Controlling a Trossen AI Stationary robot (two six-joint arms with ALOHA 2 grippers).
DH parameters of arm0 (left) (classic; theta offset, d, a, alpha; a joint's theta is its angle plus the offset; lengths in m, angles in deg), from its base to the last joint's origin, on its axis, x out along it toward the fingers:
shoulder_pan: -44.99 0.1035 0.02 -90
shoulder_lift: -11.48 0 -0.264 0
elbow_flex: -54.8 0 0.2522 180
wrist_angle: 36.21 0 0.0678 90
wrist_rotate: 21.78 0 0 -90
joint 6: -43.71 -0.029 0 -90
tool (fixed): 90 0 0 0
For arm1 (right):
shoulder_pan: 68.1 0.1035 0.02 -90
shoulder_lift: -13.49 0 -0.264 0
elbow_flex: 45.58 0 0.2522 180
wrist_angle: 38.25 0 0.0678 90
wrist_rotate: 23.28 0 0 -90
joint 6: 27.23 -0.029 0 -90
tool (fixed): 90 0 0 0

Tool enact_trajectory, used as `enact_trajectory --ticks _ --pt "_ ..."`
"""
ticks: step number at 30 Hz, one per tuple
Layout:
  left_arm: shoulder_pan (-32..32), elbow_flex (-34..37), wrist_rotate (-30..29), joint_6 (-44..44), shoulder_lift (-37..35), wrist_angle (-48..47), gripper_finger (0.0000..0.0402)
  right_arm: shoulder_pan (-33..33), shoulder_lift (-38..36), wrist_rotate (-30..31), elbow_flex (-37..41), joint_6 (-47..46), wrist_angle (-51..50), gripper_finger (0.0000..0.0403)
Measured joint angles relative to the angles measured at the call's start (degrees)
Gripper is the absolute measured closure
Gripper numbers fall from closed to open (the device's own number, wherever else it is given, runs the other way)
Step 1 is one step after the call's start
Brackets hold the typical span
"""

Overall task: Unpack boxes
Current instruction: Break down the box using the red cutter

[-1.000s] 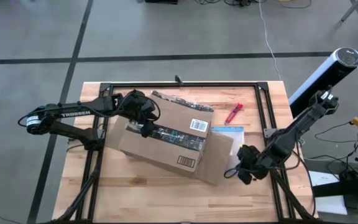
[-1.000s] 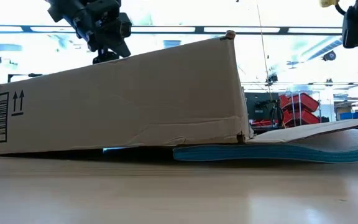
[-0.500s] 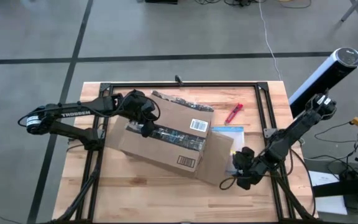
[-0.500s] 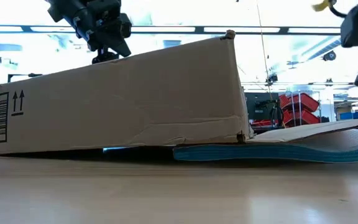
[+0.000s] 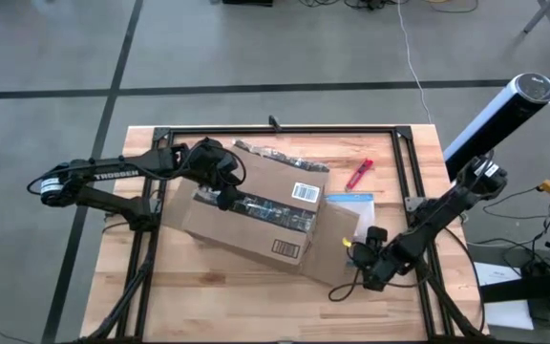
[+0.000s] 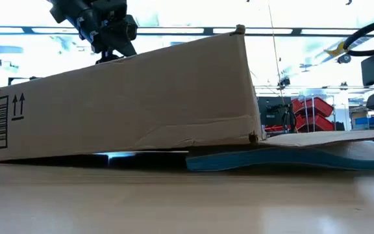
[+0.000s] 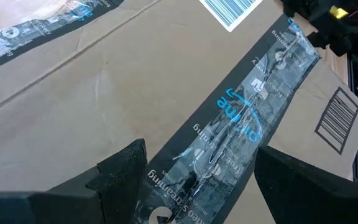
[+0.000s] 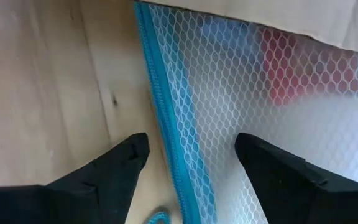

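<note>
The brown corrugated cardboard box [image 5: 256,212] lies mid-table, its long axis slanting from the far left toward the near right, taped top and white barcode label [image 5: 305,192] facing up. The left gripper [image 5: 225,191] reaches in low from the left, fingers spread astride the shiny tape strip [image 7: 229,134]. The right gripper [image 5: 356,256] hovers near the box's near-right flap, fingers apart over the clear mesh pouch with blue zipper edge [image 8: 241,112].

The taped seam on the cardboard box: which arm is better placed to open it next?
Probably the left. The left gripper hangs open over the tape strip on the cardboard box; the right gripper is open over the mesh pouch.
</note>
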Motion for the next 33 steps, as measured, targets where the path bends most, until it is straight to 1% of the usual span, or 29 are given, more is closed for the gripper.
enact_trajectory --ticks 3,5,8,11,12,13,18,24,28,33 --pt "0.0 0.0 0.0 0.4 0.0 0.0 0.0128 0.0 0.2 -0.4 0.0 -1.0 0.2 0.0186" --pt "0.0 0.0 0.0 0.4 0.0 0.0 0.0128 -0.2 -0.2 -1.0 0.0 -0.9 0.3 0.0220" --pt "0.0 0.0 0.0 0.3 0.0 0.0 0.0128 -0.2 -0.7 -1.8 0.1 -1.6 0.2 0.0286" --pt "0.0 0.0 -0.1 0.1 0.3 0.3 0.0128 -0.2 -0.9 -4.1 0.1 -3.0 -0.1 0.0362" --pt "0.0 0.0 -0.1 0.1 0.5 0.3 0.0128 -0.3 -1.0 -5.0 0.2 -3.7 -0.4 0.0381" --pt "0.0 0.0 -0.1 0.1 0.7 0.3 0.0128 -0.3 -1.0 -5.7 0.2 -4.5 -0.7 0.0391" --pt "0.0 0.0 -0.1 -0.1 1.3 0.3 0.0128 -0.1 -2.1 -8.4 0.3 -13.4 -4.0 0.0399" --pt "0.0 0.0 -0.1 -0.3 1.6 0.2 0.0128 1.3 -6.9 -11.5 0.8 -24.4 -11.7 0.0402" --pt "0.0 0.0 0.0 -1.3 1.7 0.2 0.0128 4.1 -9.8 -14.0 0.8 -31.6 -15.0 0.0402" --pt "0.0 0.0 0.0 -1.8 1.7 0.2 0.0128 9.6 -12.5 -16.7 0.7 -41.9 -17.1 0.0402"
